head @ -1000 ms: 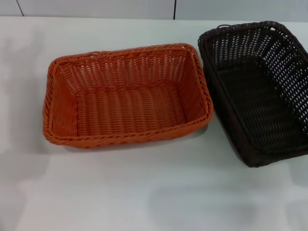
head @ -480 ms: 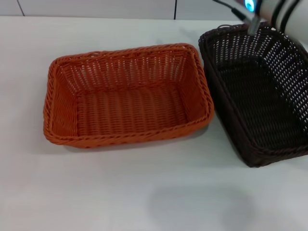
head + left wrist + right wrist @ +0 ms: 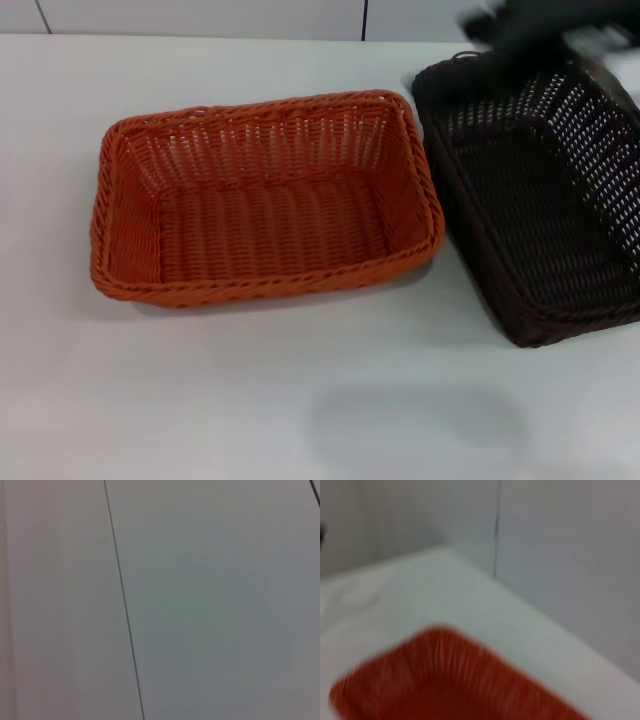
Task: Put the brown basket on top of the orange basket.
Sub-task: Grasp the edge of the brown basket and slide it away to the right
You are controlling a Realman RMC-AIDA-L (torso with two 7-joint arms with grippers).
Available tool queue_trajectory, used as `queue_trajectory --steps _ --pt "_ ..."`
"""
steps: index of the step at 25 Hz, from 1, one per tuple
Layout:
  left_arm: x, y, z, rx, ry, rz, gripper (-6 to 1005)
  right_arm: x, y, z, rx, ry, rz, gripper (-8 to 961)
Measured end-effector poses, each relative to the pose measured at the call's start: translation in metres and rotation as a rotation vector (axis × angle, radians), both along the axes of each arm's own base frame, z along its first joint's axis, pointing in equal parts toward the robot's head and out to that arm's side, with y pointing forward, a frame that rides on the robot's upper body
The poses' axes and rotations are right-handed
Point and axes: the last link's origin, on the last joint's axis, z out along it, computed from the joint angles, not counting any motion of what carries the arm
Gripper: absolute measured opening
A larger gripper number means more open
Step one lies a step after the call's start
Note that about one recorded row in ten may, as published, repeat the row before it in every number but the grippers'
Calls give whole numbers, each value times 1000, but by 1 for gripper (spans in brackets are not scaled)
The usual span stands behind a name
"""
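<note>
White tabletop spreads in front of us, backed by a pale panelled wall. On it sits the orange basket, open side up, with the brown basket just beside it on our right, not stacked. Our right gripper shows only as a dark blur over the brown basket's far rim; we cannot tell how far it is open. Our left arm is out of sight.

1. We see only the right arm, at the head view's upper right edge: a dark, nearly black blurred mass.
2. We note a pale, whitish patch on its right side.
3. Its finer details cannot be made out.
</note>
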Motion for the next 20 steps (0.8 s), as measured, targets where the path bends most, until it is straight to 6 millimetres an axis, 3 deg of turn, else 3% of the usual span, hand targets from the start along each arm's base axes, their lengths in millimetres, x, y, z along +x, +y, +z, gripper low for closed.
queue_trajectory --steps 2,7,12,20 --pt "-3 1 -1 -10 -7 15 846 20 -25 11 -91 -119 20 836" --pt "-8 5 -2 -24 -28 48 847 44 -52 10 -256 -266 65 835" --pt "-10 5 0 -20 -33 58 847 59 -52 5 -275 -386 35 835" --pt "-14 3 1 -12 -41 83 847 66 -42 -10 -313 -464 1 835"
